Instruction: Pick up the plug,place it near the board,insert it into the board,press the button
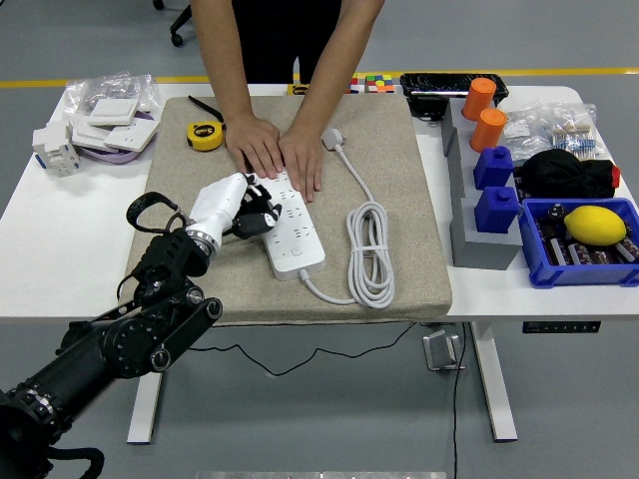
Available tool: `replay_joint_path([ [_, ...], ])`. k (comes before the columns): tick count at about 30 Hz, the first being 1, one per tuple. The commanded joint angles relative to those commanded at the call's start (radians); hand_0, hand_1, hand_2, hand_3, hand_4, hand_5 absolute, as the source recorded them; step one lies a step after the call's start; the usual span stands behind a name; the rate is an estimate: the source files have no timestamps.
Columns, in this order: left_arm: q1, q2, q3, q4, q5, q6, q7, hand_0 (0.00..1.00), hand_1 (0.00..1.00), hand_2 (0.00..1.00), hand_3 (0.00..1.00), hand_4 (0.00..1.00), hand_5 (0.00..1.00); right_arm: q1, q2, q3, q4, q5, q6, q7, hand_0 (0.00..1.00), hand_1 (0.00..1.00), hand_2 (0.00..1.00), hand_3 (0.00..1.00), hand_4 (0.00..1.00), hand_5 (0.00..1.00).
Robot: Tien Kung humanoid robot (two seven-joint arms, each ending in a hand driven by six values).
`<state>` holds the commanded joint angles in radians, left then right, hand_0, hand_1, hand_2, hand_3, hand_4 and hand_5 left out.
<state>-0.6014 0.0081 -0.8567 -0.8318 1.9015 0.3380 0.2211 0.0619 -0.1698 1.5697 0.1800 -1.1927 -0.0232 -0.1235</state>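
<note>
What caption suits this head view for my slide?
Left robot hand rests its black fingers over the white power strip while a person's hands steady its far end.
</note>
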Motion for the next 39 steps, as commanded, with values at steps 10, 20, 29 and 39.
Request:
replay_joint_path([
  [10, -0.003, 0.006, -0.010, -0.013, -0.036, 0.000, -0.027, 0.399, 0.473, 0.451, 0.474, 0.519, 0.153, 0.001, 0.002, 0.002, 0.000, -0.002, -0.001, -0.001, 0.998, 0.926, 0.869, 0.903, 0.998, 0.998],
  [20, -0.002, 0.009, -0.027, -0.058, -0.132, -0.003, -0.085, 0.469, 0.650, 0.574, 0.555, 0.950, 0.423, 0.000, 0.001, 0.002, 0.000, -0.007, -0.002, -0.003, 0.998, 0.926, 0.868, 0.902, 0.998, 0.998],
  [29, -0.002, 0.011, -0.039, -0.069, -0.087, -0.018, -0.076, 0.912, 0.976, 0.899, 0.908, 0.998, 0.576, -0.003, 0.002, 0.001, 0.000, -0.007, 0.001, -0.003, 0.998, 0.927, 0.868, 0.899, 0.998, 0.998],
  [39, -0.004, 0.026, -0.031, -0.062, 0.071, -0.089, 0.000, 0.920, 0.976, 0.885, 0.903, 0.998, 0.492, -0.004, 0.002, 0.003, 0.000, -0.006, 0.000, -0.003, 0.998, 0.927, 0.868, 0.899, 0.998, 0.998],
])
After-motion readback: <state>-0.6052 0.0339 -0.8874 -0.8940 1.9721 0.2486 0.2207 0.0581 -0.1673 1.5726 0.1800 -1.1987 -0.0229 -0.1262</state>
